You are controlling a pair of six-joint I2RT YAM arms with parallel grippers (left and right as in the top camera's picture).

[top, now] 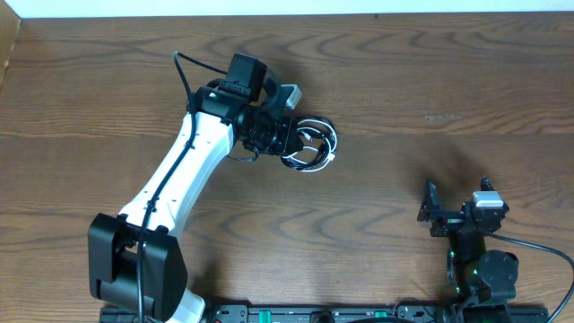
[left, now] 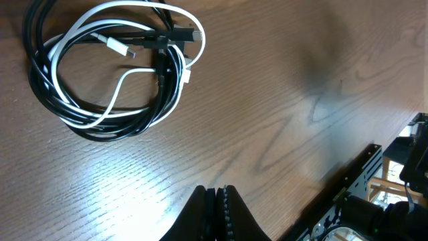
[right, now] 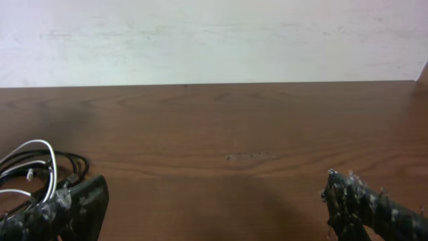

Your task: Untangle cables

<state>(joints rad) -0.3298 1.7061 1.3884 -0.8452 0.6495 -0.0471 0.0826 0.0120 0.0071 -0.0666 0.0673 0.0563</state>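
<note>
Nothing is untangled yet: the black cable (left: 31,67) and white cable (left: 134,71) are seen coiled together on the tabletop (left: 267,100), just ahead of the closed, empty left gripper (left: 215,191), while the right gripper (right: 214,194) is held wide open, well apart.

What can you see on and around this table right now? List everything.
black cable: one, black, coiled on the table, looped with the white one
white cable: one, white, in the same coil
table: one, brown wood, under everything
wall: one, white, beyond the far edge
left arm: one, white and black, reaching to the coil
right arm: one, black, near edge
left end effector: one, black, shut, empty, beside the coil
right end effector: one, black, open, empty, away from the coil
</note>
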